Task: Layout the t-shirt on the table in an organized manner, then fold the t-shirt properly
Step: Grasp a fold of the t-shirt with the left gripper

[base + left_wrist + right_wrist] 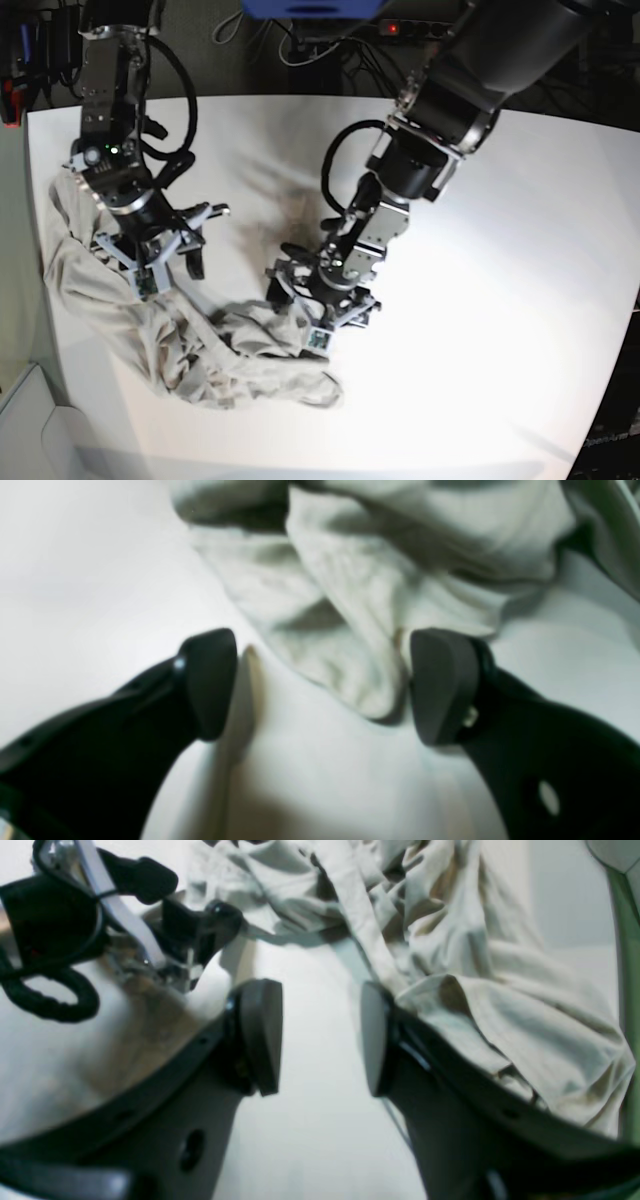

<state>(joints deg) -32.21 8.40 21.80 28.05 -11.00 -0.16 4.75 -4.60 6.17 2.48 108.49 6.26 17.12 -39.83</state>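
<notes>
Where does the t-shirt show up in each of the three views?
Left wrist: the t-shirt fills the top centre, a bunched fold dipping between the open jaws.
Right wrist: it covers the upper right, lying on the table below the fingers.
Base: it lies crumpled at lower left, from the table's left edge to the centre.
Shared landmark: the white table under the cloth in all three.

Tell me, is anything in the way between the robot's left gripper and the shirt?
Nothing visible. The left gripper stands open just above the table, and a fold of the t-shirt already reaches between its fingers.
</notes>
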